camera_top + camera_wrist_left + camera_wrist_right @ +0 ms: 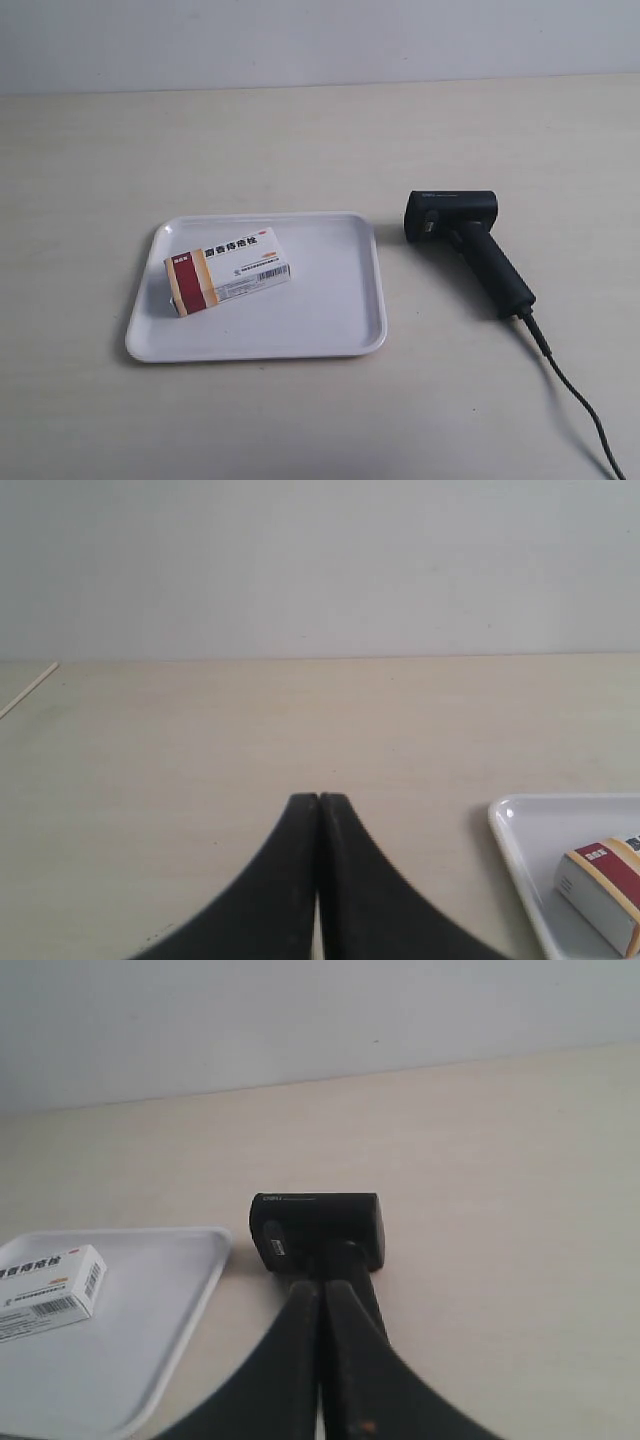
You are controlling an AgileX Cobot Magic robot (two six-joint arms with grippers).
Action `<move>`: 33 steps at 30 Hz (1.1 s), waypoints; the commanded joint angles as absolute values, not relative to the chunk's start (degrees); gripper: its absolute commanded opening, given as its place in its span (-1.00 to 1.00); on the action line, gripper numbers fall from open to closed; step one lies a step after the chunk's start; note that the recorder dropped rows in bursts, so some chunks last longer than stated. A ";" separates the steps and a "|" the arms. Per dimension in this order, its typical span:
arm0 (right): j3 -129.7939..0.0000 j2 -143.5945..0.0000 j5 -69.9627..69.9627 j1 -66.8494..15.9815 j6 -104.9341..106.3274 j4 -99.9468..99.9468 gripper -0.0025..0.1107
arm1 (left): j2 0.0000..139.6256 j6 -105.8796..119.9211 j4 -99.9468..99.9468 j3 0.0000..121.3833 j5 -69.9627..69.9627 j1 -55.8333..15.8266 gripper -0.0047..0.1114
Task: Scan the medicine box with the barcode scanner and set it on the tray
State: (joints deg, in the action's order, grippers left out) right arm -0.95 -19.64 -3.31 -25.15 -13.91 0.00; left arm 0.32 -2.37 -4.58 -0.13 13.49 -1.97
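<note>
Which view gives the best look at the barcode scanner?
The exterior view: the whole barcode scanner shows there, head, angled handle and cable, lying on the table beside the tray. In the right wrist view the shut right pincer covers the lower part of its handle, leaving only the head and upper handle. The left wrist view does not show it.

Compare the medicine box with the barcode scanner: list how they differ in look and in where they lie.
The medicine box is a small white carton with a red and tan band; the barcode scanner is black and pistol-shaped. The medicine box lies inside the tray; the barcode scanner lies on the bare table beside it. The barcode scanner trails a cable; the medicine box has none. Both lie flat, with no tool touching them.
</note>
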 commanded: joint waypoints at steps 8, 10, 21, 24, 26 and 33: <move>0.00 -9.77 -4.68 -24.83 -17.12 3.03 -0.96 | 0.00 -2.38 -3.95 0.00 13.20 -1.84 -0.88; 0.00 -7.79 -4.68 -22.85 -17.12 3.03 -0.96 | 0.00 -2.38 -3.95 0.00 13.20 -1.84 -0.88; 0.00 0.00 -7.20 -7.34 -13.15 3.82 -0.96 | 0.00 -2.27 -3.95 0.00 13.30 -1.84 -0.88; 0.00 0.00 -7.54 -7.34 -11.74 3.82 -0.96 | 0.00 -2.27 -3.95 0.00 13.30 -1.84 -0.88; 0.00 0.00 -9.18 -7.34 -9.42 3.82 -0.96 | 0.00 -2.27 -3.95 0.00 13.30 -1.84 -0.88; 0.00 0.00 -8.92 -7.34 -9.52 3.43 -0.96 | 0.00 -2.27 -3.95 0.00 13.30 -1.84 -0.88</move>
State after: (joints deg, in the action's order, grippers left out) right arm -0.23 -0.38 -9.66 -7.58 -10.06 3.18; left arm 0.32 -2.37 -4.58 -0.13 13.49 -1.97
